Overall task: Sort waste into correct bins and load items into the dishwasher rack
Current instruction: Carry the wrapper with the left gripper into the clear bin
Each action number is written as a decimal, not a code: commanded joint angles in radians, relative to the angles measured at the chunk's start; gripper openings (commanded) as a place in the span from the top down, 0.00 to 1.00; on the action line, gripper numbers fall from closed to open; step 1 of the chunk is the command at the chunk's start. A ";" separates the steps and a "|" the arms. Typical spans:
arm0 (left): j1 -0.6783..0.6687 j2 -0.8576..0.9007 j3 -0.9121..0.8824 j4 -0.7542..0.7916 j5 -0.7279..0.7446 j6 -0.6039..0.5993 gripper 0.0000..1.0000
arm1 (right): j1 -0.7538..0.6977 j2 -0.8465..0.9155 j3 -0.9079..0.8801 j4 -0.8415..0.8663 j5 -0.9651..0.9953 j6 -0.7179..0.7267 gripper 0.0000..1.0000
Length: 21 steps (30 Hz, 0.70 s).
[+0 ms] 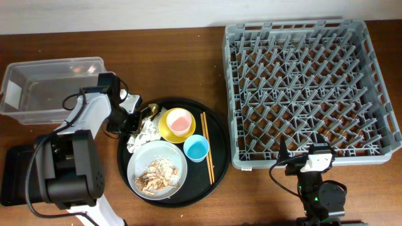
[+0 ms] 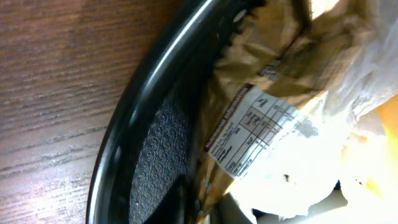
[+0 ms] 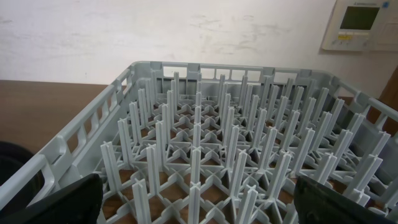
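My left gripper is down at the left rim of the round black tray, its fingers shut on the edge of the gold-brown wrapper. White napkins lie beside it. The pink cup stands in the yellow bowl. The blue cup, chopsticks and the grey plate with food scraps are on the same tray. The grey rack holds nothing. My right gripper is open and empty at the rack's front edge.
The clear box stands open at the back left. The flat black tray lies at the front left, partly hidden by the left arm's base. The round black tray sits between the box and the rack.
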 commanded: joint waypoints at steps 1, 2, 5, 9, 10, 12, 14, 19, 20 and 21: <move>0.003 -0.018 0.082 -0.051 0.016 -0.063 0.94 | -0.007 -0.006 -0.005 -0.007 0.012 -0.003 0.02; 0.003 -0.018 0.127 -0.091 0.016 -0.063 0.97 | -0.007 -0.006 -0.005 -0.007 0.012 -0.003 0.02; 0.003 -0.018 0.230 -0.180 0.016 -0.066 0.99 | -0.007 -0.006 -0.005 -0.007 0.012 -0.003 0.02; 0.003 -0.018 0.320 -0.257 0.090 -0.066 1.00 | -0.007 -0.006 -0.005 -0.007 0.012 -0.003 0.02; 0.003 -0.018 0.334 -0.262 0.115 -0.066 1.00 | -0.007 -0.006 -0.005 -0.007 0.012 -0.003 0.02; 0.003 -0.018 0.338 -0.266 0.118 -0.066 1.00 | -0.007 -0.006 -0.005 -0.007 0.012 -0.003 0.02; 0.003 -0.018 0.338 -0.283 0.118 -0.066 0.98 | -0.007 -0.006 -0.005 -0.007 0.012 -0.003 0.02; 0.003 -0.018 0.338 -0.288 0.109 -0.066 0.95 | -0.007 -0.006 -0.005 -0.007 0.012 -0.003 0.02; 0.003 -0.018 0.338 -0.289 0.094 -0.066 1.00 | -0.007 -0.006 -0.005 -0.007 0.012 -0.003 0.01; 0.003 -0.019 0.338 -0.295 0.096 -0.068 1.00 | -0.007 -0.006 -0.005 -0.007 0.012 -0.003 0.02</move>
